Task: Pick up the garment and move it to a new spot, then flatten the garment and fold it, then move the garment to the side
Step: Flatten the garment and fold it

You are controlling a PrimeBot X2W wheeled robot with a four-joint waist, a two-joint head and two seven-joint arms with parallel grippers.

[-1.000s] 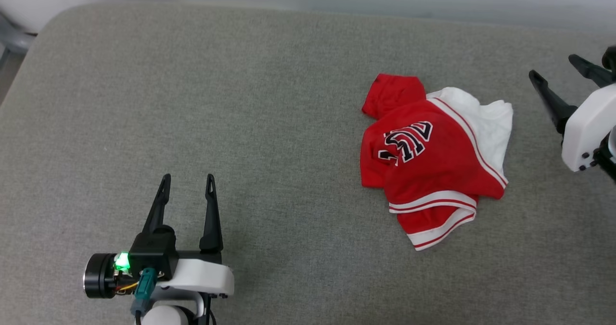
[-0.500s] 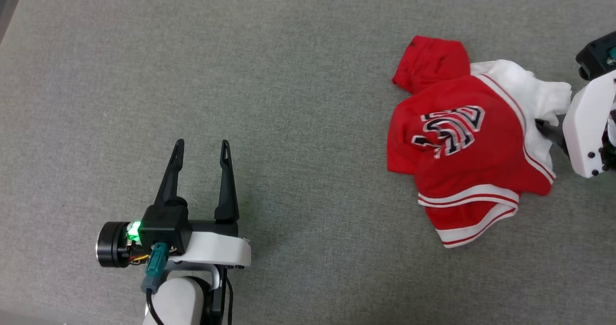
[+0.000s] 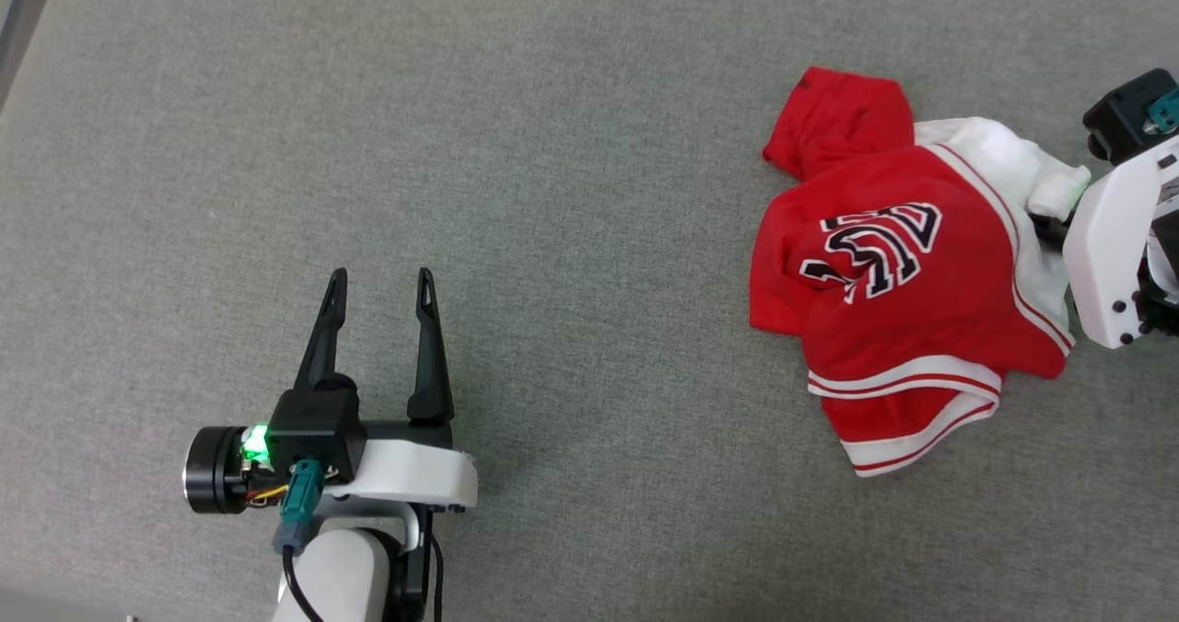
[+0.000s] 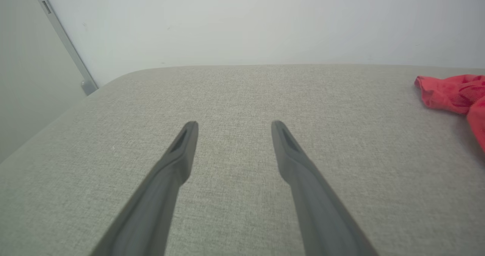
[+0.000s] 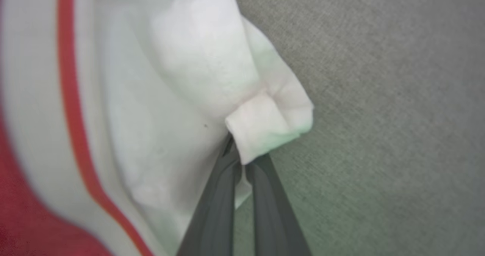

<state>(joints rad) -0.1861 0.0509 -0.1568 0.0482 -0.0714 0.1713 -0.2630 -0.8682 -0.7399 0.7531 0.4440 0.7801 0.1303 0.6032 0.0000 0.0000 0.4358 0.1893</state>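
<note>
Jersey point(image 3: 884, 299) lies crumpled on the grey pad point(image 3: 516, 124), on the robot's right, red face up, white panel point(image 5: 197, 51) bunched at the right edge. Right gripper point(image 5: 241, 155) is pinched shut on a fold of that white panel. Left gripper point(image 3: 381, 276) stands open over bare pad, well apart from the cloth. The fabric looks light, limp and slick; lifted by one pinch it will likely hang and drape, so a doubled fold or hem seems the surer hold.
</note>
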